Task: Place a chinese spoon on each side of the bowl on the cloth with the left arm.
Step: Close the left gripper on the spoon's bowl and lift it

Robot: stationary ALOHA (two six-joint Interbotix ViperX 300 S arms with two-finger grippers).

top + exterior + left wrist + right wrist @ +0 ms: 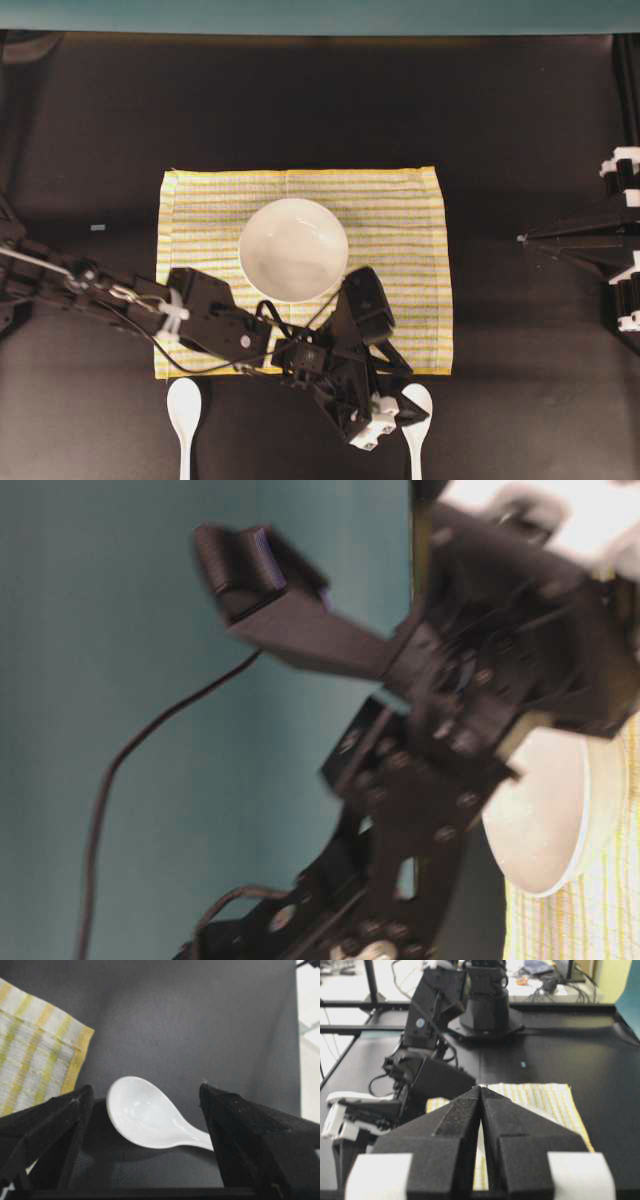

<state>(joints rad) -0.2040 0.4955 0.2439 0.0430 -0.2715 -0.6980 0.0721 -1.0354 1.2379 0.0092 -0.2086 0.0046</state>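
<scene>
A white bowl sits upright mid-frame on the yellow-striped cloth. Two white spoons lie on the bench below the cloth's lower edge: one lower left, one lower right, bowl-end up, beside the left arm.

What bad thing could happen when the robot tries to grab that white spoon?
The spoon lies slanted between the left gripper's open fingers, so closing on its smooth rounded scoop might make it slip or spin away. Carrying it over, the arm could also bump the bowl or snag the cloth.

table: black, matte | backdrop: teal | background desk clutter: cables, blurred
</scene>
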